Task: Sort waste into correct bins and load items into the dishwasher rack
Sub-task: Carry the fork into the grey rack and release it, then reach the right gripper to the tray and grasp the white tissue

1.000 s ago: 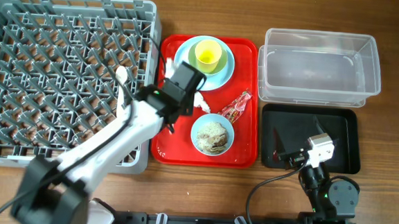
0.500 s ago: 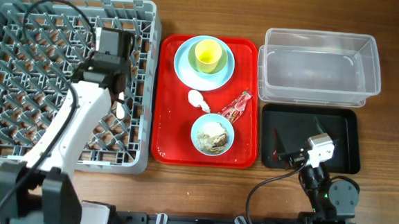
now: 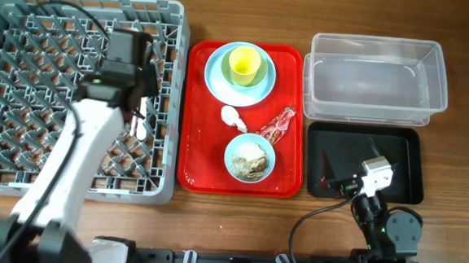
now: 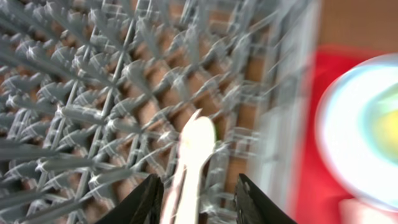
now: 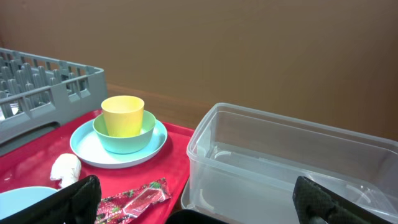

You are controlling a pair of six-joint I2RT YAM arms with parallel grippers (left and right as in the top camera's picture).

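My left gripper (image 3: 140, 108) is open over the right side of the grey dishwasher rack (image 3: 27, 53). A white plastic utensil (image 4: 194, 149) lies between its fingers (image 4: 199, 205) on the pegs; fork or spoon I cannot tell. On the red tray sit a pale blue plate (image 3: 217, 77) with a bowl (image 5: 124, 134) and a yellow cup (image 3: 244, 64), a white tissue (image 3: 231, 115), a red wrapper (image 3: 276, 126) and a bowl of food scraps (image 3: 249, 158). My right gripper (image 3: 341, 185) is open and empty over the black tray (image 3: 404, 158), beside the clear tub (image 3: 376, 79).
The red serving tray (image 3: 284, 183) lies between the rack and the two bins. The right arm's base and cable stand at the table's front edge (image 3: 383, 230). Bare wooden table shows in front of the rack and at the far right.
My left arm swung from the red tray to the rack with a thin pinkish utensil. The utensil now rests on the pegs. The right arm has not moved.
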